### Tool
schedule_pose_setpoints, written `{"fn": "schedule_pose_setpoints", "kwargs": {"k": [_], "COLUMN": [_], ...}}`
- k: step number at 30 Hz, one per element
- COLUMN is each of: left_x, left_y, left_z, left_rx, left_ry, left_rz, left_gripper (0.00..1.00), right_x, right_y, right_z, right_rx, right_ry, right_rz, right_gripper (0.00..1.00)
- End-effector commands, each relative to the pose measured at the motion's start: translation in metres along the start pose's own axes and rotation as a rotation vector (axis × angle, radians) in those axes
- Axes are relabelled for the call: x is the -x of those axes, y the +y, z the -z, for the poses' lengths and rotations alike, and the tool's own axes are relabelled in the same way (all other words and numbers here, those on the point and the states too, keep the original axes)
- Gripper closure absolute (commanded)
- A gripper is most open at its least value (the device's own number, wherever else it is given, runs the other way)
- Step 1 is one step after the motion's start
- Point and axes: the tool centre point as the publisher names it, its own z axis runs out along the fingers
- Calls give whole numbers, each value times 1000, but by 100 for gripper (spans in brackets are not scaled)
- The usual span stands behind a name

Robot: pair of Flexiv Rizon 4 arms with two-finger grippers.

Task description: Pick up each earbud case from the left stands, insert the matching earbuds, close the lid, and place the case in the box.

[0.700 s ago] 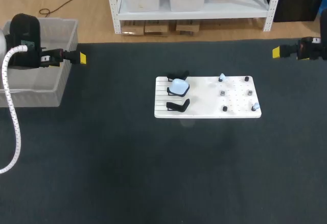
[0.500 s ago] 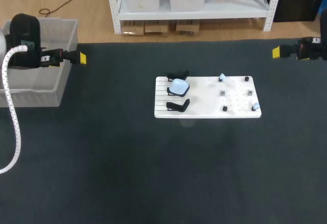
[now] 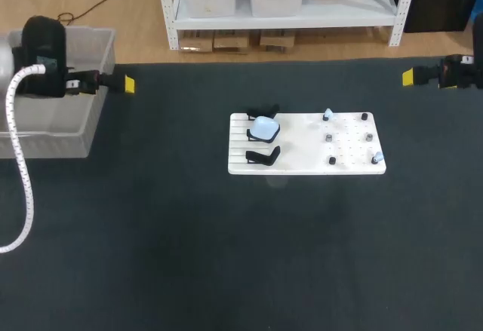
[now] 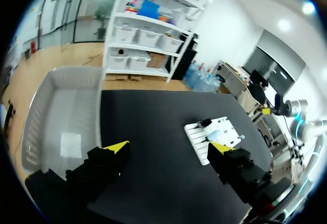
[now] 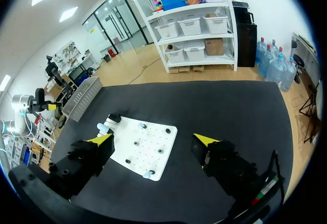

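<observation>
A white board lies mid-table, with three black stands along its left side. On the middle stand rests a light blue earbud case, lid shut; the front stand is bare. Two light blue earbuds sit on pegs to the right. My left gripper hovers open by the grey box at far left. My right gripper stands open at the far right edge. Both wrist views show wide, empty fingers: left gripper with the case ahead, right gripper with the board ahead.
Several dark pegs dot the board's right half. Dark mat covers the table around the board. The grey box holds nothing that I can see in the left wrist view.
My left arm has shifted slightly to the right and back, its yellow tip now a little farther from the box. The right arm and the board are unchanged.
</observation>
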Motion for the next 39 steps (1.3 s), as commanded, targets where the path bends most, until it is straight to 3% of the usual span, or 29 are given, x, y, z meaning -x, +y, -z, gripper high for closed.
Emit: {"fn": "schedule_pose_setpoints", "kwargs": {"k": [1,8,15,18,28,33,39], "left_x": [-6,5,15,18,31,34,31], "left_y": [-1,-20,-26,-27,-32,-35,-44], "left_z": [13,21,20,14,-21,-47,-58], "left_rx": [-233,-311,-445,-454,-499,-521,-611], "left_ry": [-14,-8,20,39,83,103,104], "left_rz": [-165,-443,-631,-692,-840,-870,-864], "left_gripper": [0,0,0,0,0,0,0], "right_x": [0,0,0,0,0,0,0], "right_y": [0,0,0,0,0,0,0], "right_z": [0,0,0,0,0,0,0], "right_rx": [0,0,0,0,0,0,0], "right_ry": [0,0,0,0,0,0,0], "right_rz": [0,0,0,0,0,0,0], "right_gripper": [0,0,0,0,0,0,0]}}
